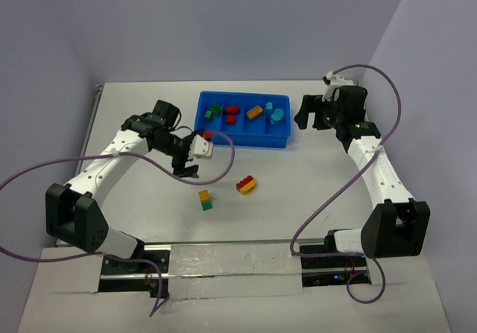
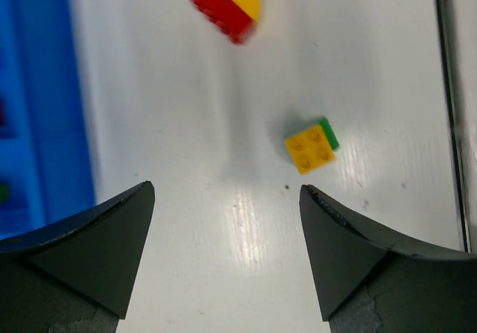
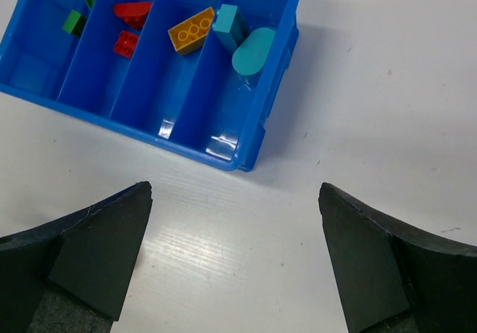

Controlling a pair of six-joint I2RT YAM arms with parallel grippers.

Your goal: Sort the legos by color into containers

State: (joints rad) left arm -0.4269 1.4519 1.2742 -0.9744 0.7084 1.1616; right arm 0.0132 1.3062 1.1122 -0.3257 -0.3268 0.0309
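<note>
Top external: two lego pairs (image 1: 246, 185) (image 1: 205, 200) on table (image 1: 313, 191); tray (image 1: 242, 141), four compartments (image 1: 253, 129); left tool (image 2: 227, 188), right tool (image 3: 235, 188) wide open, empty

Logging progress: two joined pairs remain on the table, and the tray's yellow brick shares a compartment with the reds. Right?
No: the right wrist view shows the yellow brick alone in its own compartment; the reds lie next door. The rest holds.
</note>
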